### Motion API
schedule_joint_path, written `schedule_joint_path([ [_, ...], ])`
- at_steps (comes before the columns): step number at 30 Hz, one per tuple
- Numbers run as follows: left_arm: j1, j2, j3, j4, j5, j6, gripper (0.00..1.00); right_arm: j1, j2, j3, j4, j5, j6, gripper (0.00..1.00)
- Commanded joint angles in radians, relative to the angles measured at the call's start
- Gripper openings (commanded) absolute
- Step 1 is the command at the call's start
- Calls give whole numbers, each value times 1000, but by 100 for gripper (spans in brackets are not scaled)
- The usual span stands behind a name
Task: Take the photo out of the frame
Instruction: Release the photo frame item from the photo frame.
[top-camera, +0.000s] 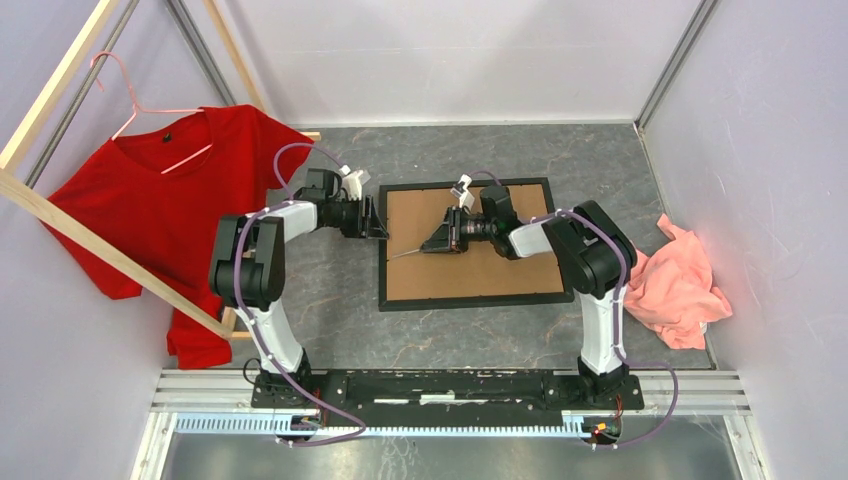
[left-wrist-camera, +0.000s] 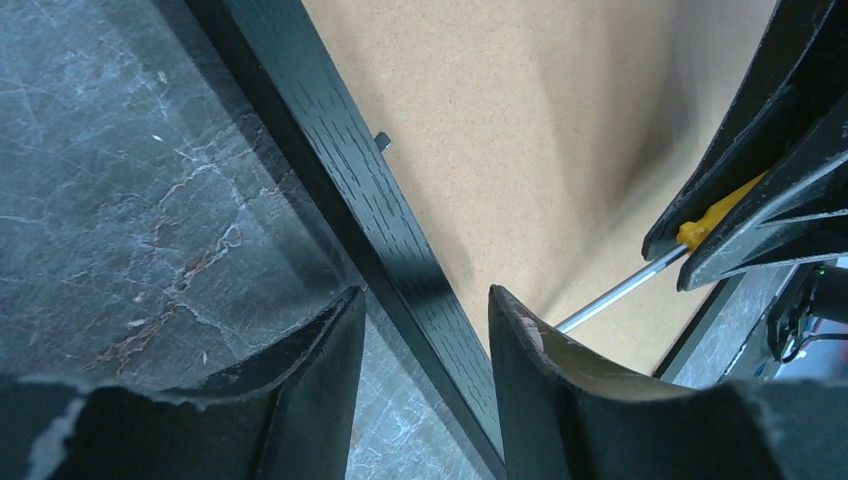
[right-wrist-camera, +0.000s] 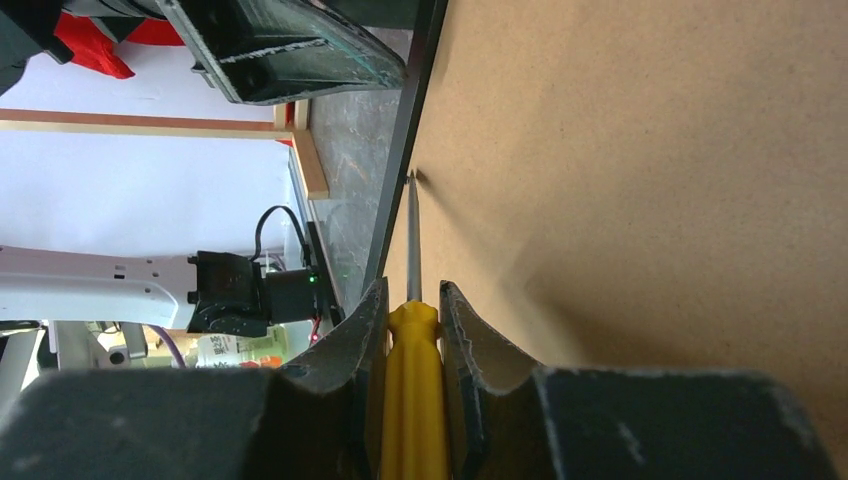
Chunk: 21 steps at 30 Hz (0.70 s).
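The frame (top-camera: 470, 298) lies face down on the table (top-camera: 330, 320), brown board (top-camera: 440, 275) up. The right gripper (right-wrist-camera: 412, 300) squeezes a yellow screwdriver (right-wrist-camera: 412, 400), its tip at the frame's left edge. The left gripper (left-wrist-camera: 425, 292) holds its 2 fingers apart over that edge.

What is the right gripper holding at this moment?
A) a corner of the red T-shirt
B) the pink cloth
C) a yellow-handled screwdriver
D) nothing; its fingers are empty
C: in the right wrist view the right gripper has both fingers closed on the yellow-handled screwdriver, whose metal shaft points out over the brown backing toward the rail of the frame.
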Motion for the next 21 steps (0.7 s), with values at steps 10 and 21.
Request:
schedule_joint_path([
  [10,2,40,-33,94,10,-76,41,0,49,94,-85,-32,-23,0],
  [21,2,58,-58,140,7,-100,34,-11,2,77,-117,-51,-33,0],
])
